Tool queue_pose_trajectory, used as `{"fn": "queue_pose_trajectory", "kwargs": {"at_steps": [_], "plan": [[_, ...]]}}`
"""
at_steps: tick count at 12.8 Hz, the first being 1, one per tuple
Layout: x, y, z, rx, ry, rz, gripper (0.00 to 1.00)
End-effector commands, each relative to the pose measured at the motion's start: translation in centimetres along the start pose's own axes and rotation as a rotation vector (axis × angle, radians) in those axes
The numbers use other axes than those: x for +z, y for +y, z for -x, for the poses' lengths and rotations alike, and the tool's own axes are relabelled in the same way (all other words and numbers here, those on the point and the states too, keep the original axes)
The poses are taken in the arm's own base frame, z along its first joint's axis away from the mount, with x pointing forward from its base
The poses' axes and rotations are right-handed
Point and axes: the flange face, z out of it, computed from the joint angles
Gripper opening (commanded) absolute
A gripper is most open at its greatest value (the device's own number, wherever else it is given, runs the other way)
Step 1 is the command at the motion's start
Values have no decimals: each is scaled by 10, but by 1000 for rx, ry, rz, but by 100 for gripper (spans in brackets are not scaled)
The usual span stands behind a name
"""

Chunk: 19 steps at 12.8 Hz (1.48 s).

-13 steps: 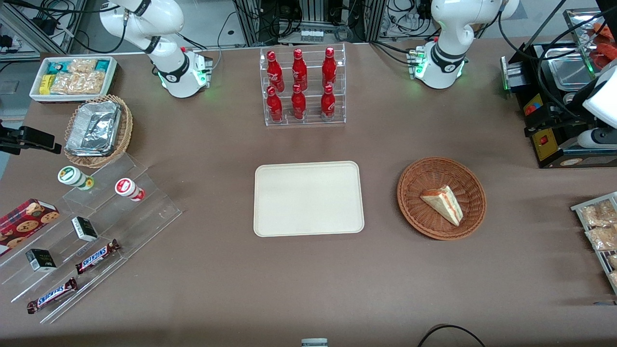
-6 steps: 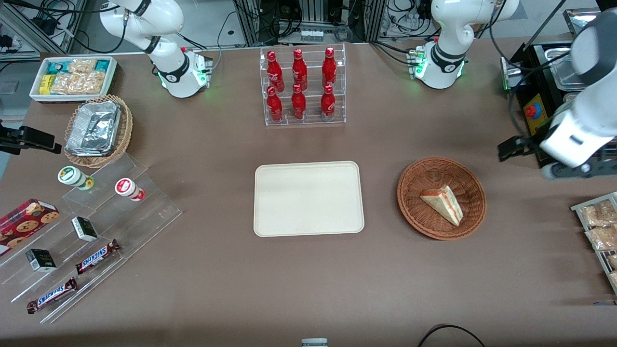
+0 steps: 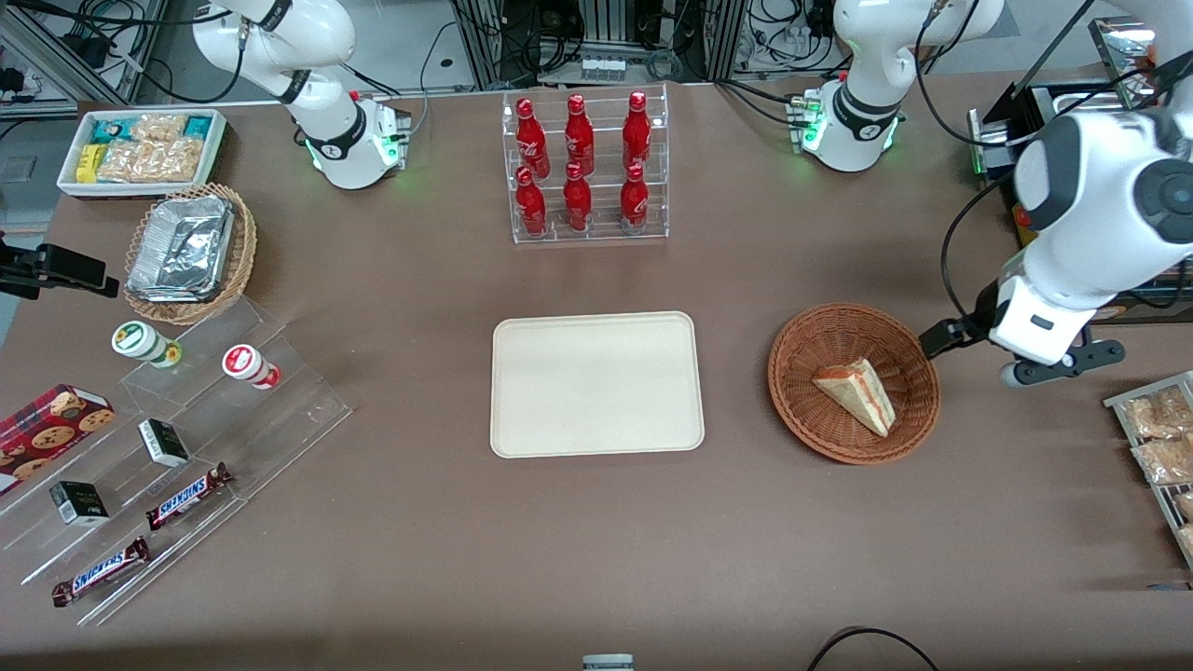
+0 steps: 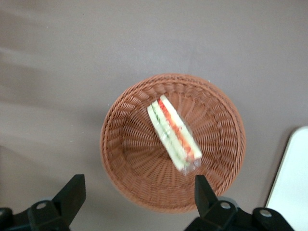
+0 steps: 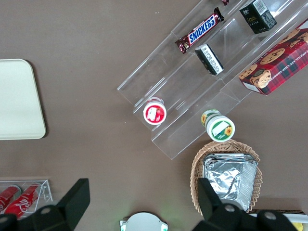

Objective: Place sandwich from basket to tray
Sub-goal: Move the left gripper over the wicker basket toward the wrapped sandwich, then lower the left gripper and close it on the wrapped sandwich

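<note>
Beside the round reddish-brown woven wicker basket point(image 3: 853, 382), toward working arm's end: claw point(image 3: 941, 337) has swung in from the table edge, approach underway | front: pale triangular sandwich point(image 3: 857, 396) lies in basket, flat cream tray point(image 3: 596, 384) bare | wrist: claw point(image 4: 137, 195) spread wide, released, above basket point(image 4: 130, 159) rim; film-wrapped sandwich point(image 4: 173, 132) just ahead.

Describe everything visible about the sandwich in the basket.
The sandwich is a triangular wedge of pale bread with red-orange and green filling along one edge, apparently in clear wrap. It lies on its side in the reddish-brown woven basket, touching only the wicker, pointed end nearer the front camera. The tray beside the basket holds nothing. The gripper hovers above the basket, fingers open, apart from the sandwich.
</note>
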Motion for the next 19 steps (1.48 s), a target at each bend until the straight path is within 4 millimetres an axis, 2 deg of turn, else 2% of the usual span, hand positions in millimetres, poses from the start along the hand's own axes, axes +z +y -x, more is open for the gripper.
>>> {"fn": "queue_pose_trajectory", "kwargs": {"at_steps": [1, 4, 6, 10, 13, 19], "plan": [[35, 18, 13, -128, 48, 16, 100], [66, 41, 20, -182, 18, 16, 100], [84, 40, 27, -185, 21, 21, 100], [119, 47, 25, -239, 28, 41, 100], [129, 54, 27, -236, 27, 47, 100], [155, 51, 33, -242, -6, 31, 100]]}}
